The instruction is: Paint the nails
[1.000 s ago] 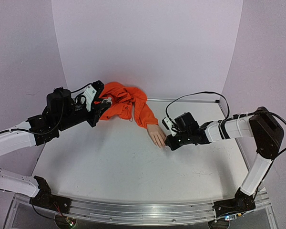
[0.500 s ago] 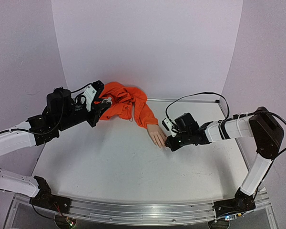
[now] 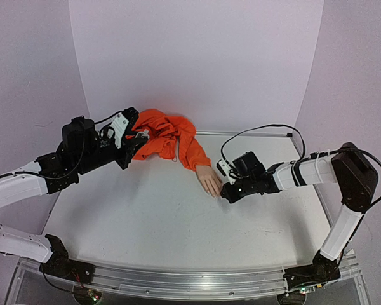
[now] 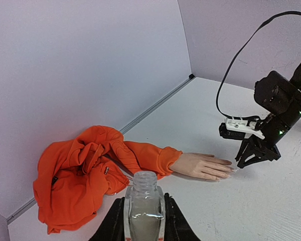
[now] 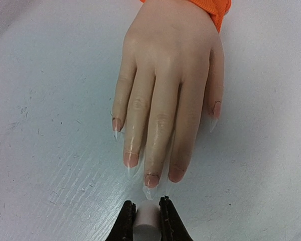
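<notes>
The right gripper (image 5: 146, 208) pinched a white stem (image 5: 147, 223) in its fingers, just beside the nails (image 5: 149, 186). The left gripper (image 4: 144, 221) clasped a clear bottle (image 4: 143, 193).

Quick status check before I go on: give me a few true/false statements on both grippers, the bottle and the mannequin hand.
1. The left gripper holds the clear bottle upright. True.
2. The bottle is capped. False: its neck is open.
3. The mannequin hand lies palm down on the table. True.
4. The right gripper is open and empty. False: it is shut on a small white piece, close to the middle fingertip.
5. The nails are bright red. False: they look pale and clear.
</notes>
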Action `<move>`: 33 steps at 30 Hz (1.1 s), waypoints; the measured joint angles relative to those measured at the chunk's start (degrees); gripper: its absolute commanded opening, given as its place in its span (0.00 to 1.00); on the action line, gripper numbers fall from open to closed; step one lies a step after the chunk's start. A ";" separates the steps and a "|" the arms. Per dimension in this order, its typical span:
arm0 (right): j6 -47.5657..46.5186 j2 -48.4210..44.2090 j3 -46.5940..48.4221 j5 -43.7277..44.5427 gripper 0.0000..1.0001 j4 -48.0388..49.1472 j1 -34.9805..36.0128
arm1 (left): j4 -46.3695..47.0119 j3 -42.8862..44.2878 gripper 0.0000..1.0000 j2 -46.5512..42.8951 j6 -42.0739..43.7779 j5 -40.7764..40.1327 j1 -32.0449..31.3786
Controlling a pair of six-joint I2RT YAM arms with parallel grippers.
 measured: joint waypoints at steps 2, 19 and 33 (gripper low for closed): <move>0.00 -0.02 -0.11 0.02 0.00 -0.07 0.00 | 0.00 0.00 0.00 0.00 -0.02 0.02 0.00; 0.37 -3.98 -1.60 0.22 0.00 0.76 0.00 | 0.00 0.00 0.00 0.00 -0.94 0.39 0.00; 0.17 -2.19 -1.55 0.09 0.00 2.25 0.00 | 0.00 0.00 0.00 0.00 -0.90 0.35 0.00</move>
